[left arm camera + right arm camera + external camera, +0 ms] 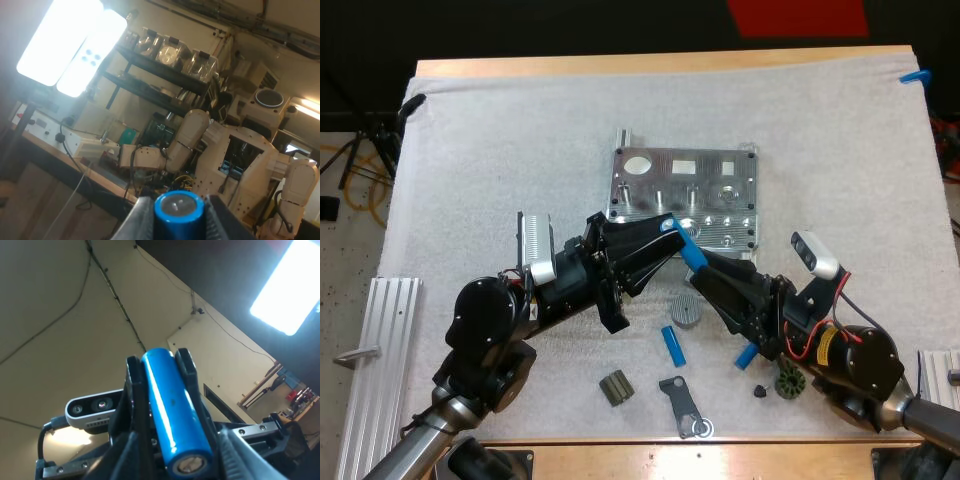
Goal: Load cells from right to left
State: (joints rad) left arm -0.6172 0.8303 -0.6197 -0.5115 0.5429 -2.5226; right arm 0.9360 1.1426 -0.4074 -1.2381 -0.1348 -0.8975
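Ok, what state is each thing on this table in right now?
Left gripper: shut on the held blue cell.
Right gripper: shut on the same cell.
Held blue cell: lifted off the mat, tilted, in both grippers.
Loose blue cell: lying flat on the mat.
Metal plate: flat on the mat.
Small dark parts: lying loose on the mat.
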